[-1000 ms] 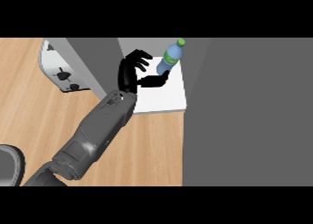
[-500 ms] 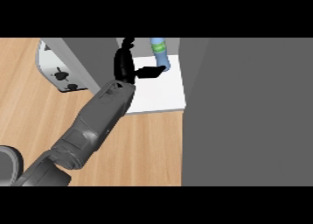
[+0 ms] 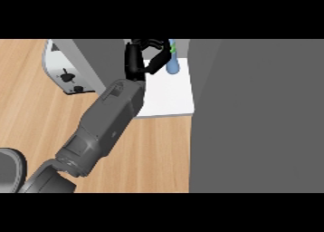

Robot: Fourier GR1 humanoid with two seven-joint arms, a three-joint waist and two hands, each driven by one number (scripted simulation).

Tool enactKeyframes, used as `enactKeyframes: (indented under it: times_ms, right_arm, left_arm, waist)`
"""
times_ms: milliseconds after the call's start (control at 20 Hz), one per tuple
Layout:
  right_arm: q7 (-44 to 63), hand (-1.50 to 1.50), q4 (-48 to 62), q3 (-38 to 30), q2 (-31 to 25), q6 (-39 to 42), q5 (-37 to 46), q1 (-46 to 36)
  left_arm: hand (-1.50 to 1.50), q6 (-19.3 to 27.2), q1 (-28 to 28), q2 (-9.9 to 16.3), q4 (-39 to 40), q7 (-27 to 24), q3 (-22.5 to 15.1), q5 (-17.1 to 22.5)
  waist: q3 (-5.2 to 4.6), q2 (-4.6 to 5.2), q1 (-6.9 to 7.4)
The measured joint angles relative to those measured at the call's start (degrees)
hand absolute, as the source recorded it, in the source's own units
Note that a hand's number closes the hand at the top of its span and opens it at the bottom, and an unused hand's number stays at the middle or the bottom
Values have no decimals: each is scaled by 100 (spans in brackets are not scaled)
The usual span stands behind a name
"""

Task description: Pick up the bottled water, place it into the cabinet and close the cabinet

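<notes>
Bottled water (image 3: 173, 65) standing beside upstretched robot hand (image 3: 143, 55)

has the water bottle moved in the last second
Yes. The water bottle, beside the left hand, has gone from leaning to upright on the white cabinet shelf.
</notes>
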Motion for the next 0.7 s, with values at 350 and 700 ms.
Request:
enactKeyframes:
  times_ms: [350,700]
  right_arm:
    - [191,-150,-67,97,30,-22,-13,-66]
    - [274,-150,-120,223,44,-69,50,-15]
  left_arm:
    - [150,-458,305,-25,-411,-170,-277,474]
    - [-150,-1218,1139,-29,-1586,127,-1122,1105]
  waist:
    - [7,-68,67]
    - [4,-131,167]
